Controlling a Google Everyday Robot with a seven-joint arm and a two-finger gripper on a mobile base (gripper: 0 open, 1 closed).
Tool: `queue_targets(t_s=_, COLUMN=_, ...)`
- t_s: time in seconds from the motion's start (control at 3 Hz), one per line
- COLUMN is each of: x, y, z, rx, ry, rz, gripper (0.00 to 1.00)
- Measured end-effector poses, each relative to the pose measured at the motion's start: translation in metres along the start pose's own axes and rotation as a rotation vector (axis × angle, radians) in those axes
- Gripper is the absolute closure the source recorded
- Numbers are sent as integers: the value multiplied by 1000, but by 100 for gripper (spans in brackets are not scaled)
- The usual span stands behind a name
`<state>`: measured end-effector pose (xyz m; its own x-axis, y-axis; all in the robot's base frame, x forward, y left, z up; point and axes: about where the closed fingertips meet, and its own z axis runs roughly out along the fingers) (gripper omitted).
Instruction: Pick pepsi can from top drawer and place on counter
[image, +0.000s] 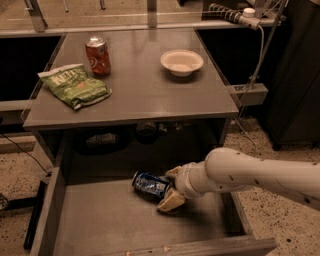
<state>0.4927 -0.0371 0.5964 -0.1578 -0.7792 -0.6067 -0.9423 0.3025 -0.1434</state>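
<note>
The pepsi can (149, 184) is dark blue and lies on its side on the grey bottom of the open top drawer (100, 220), near the drawer's middle. My gripper (171, 187) comes in from the right on a white arm, inside the drawer. Its tan fingers (172, 201) stand spread on either side of the can's right end, one behind it and one in front. The can rests on the drawer bottom. The counter (135, 95) lies above and behind the drawer.
On the counter stand an orange-red soda can (97, 55), a green chip bag (75, 85) and a white bowl (181, 62). The drawer's side walls (47, 215) are low. A dark cabinet (295, 75) stands at the right.
</note>
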Motion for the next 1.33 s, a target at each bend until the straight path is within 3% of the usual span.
queue_targets(t_s=0.67, x=0, y=0, z=0, rx=0, ry=0, rz=0, gripper=88)
queue_targets(t_s=1.0, x=0, y=0, z=0, rx=0, ry=0, rz=0, gripper=100)
queue_targets(t_s=1.33, x=0, y=0, z=0, rx=0, ry=0, rz=0, gripper=100)
